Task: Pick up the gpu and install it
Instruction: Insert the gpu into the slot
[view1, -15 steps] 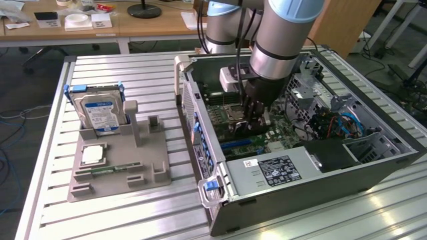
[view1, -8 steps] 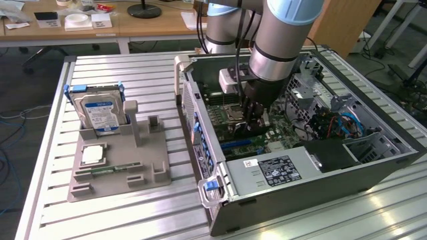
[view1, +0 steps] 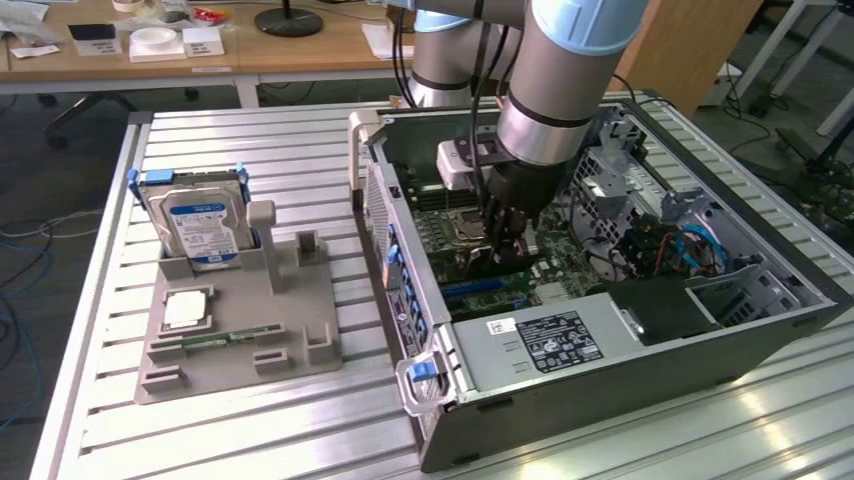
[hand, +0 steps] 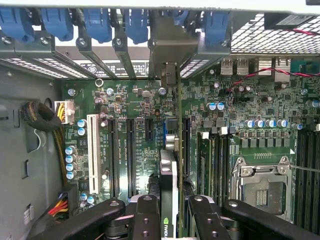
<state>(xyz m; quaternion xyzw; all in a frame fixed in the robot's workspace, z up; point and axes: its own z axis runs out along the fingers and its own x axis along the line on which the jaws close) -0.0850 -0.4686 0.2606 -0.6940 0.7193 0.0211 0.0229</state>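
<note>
here the gripper (hand: 170, 207) pinches the gpu (hand: 169, 165) on edge, inside the open computer case (view1: 627, 350), over the motherboard (hand: 125, 105) slots. the wrist view shows blue latches (hand: 95, 22) at the rear wall; the exterior view shows a hard drive (view1: 198, 225) standing in a gray holder (view1: 240, 360) at its left.

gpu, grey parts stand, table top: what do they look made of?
gpu: thin green circuit-board edge, dark cooler probably plastic, bare-metal bracket.
grey stand: matte, uniform, likely plastic.
table: ribbed slats with bright sheen, likely aluminium.
</note>
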